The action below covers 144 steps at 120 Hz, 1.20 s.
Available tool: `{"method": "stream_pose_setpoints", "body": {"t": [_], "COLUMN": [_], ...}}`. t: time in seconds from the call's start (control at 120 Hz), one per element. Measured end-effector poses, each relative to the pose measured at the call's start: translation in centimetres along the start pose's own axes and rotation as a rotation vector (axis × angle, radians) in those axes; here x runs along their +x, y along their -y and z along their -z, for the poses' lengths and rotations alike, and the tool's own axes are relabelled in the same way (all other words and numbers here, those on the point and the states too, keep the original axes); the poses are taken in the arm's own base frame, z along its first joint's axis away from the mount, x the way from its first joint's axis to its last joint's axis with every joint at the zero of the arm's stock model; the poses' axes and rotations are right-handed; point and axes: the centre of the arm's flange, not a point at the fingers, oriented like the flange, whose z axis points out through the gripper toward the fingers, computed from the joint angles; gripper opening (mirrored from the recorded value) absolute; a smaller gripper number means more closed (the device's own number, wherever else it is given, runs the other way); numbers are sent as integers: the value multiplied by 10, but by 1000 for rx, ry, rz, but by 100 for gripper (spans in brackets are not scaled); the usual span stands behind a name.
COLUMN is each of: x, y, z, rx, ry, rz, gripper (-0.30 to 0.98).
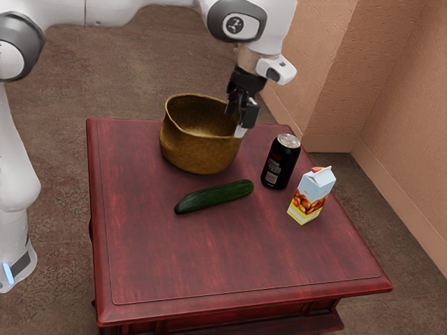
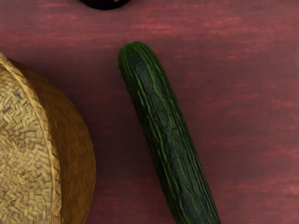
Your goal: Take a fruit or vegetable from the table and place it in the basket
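While the pincer [image 1: 237, 121] was spread and empty, the cucumber [image 1: 214, 196] lay lower than it on the table [image 1: 174, 265], outside the nearby basket [image 1: 199, 152]; grasping, carrying and releasing all remained.

Green cucumber [image 1: 215, 196] — beside woven basket [image 1: 198, 152]

A dark red wooden bench [image 1: 230, 272] carries a woven basket [image 1: 199, 152], with a green cucumber [image 1: 214, 197] lying near it, and a black can [image 1: 281, 163] standing upright beside a fruit-printed carton [image 1: 311, 196].
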Motion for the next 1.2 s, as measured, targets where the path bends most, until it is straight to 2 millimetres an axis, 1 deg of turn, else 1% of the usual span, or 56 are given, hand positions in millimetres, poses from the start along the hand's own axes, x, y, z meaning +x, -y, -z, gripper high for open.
{"method": "stream_pose_setpoints", "body": {"t": [0.05, 0.192, 0.242, 0.3, 0.342, 0.467, 0.55, 0.583, 0.608, 0.633, 0.658, 0.7, 0.733, 0.758, 0.792, 0.867, 0.942, 1.2], "x": [0, 2, 2, 2, 1, -7, -14, -17, -20, -23, -26, -31, -35, -37, -40, -40, -35, -16], "y": [5, -3, -5, -23, -31, -43, -47, -50, -58, -72, -88, -121, -141, -151, -156, -155, -141, -104], "z": [1, 0, -9, -18, -26, -43, -63, -67, -68, -68, -70, -73, -77, -82, -89, -104, -114, -135], "rx": [-25, -53, -41, -12, 3, 40, 58, 67, 78, 90, 104, 126, 140, 150, 163, 202, 220, 198], "ry": [-14, -28, -9, 7, 18, 37, 54, 53, 47, 40, 34, 28, 26, 30, 37, 44, 44, 45], "rz": [33, 66, 74, 49, 41, 48, 61, 63, 57, 40, 18, -30, -57, -67, -69, -53, -12, 99], "gripper": [69, 69, 69, 69, 69, 69, 69, 69, 69, 69, 69, 69, 68, 68, 68, 68, 69, 69]}}
